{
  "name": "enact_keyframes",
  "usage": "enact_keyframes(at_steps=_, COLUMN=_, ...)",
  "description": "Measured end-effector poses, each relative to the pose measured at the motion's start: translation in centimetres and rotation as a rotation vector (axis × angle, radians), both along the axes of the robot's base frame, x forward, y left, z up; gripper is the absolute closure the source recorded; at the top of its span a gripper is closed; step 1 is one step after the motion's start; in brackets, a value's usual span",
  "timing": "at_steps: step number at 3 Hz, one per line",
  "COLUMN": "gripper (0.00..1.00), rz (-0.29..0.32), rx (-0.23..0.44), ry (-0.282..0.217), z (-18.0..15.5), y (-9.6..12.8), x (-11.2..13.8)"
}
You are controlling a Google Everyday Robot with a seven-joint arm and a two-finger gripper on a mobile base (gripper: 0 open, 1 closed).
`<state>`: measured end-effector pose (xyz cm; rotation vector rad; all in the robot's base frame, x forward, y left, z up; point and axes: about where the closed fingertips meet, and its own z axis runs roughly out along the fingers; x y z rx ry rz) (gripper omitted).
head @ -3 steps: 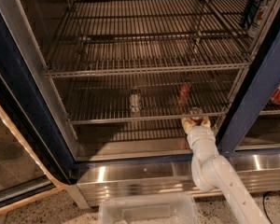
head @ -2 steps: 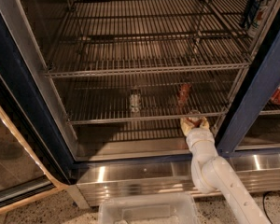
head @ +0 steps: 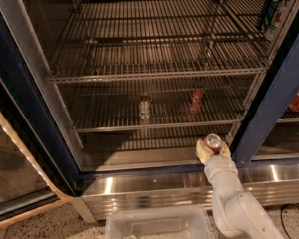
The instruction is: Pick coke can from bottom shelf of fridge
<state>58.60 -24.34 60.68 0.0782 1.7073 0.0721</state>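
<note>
My gripper (head: 213, 149) is at the front right of the bottom shelf (head: 134, 144) of the fridge (head: 271, 96). Its pale fingers (head: 202, 152) are closed around the coke can (head: 213, 142), which is red and shows its silver top. The can is held upright just above the shelf's front rail. A second red can (head: 196, 99) stands on the bottom shelf, under the rack, and a pale silvery can (head: 144, 109) stands to its left.
The shiny stainless base strip (head: 154, 185) runs below the gripper. A clear plastic bin (head: 159, 225) sits on the floor in front. The open glass door (head: 20, 153) is at the left. A dark carton (head: 271, 9) stands on the top right rack.
My gripper has drawn back toward the fridge's front edge with the red can in it. The cans under the rack have not moved.
</note>
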Motion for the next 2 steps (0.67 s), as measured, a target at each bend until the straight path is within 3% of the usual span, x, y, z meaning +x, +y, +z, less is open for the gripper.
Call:
enact_keyframes(at_steps=1, gripper=1.0, rz=0.006, rx=0.0, ry=-0.024, z=2.23, y=0.02, x=-3.5)
enact_keyframes(at_steps=2, gripper=1.0, rz=0.004, rx=-0.002, ry=-0.023, z=2.19, y=-0.09, x=-3.88)
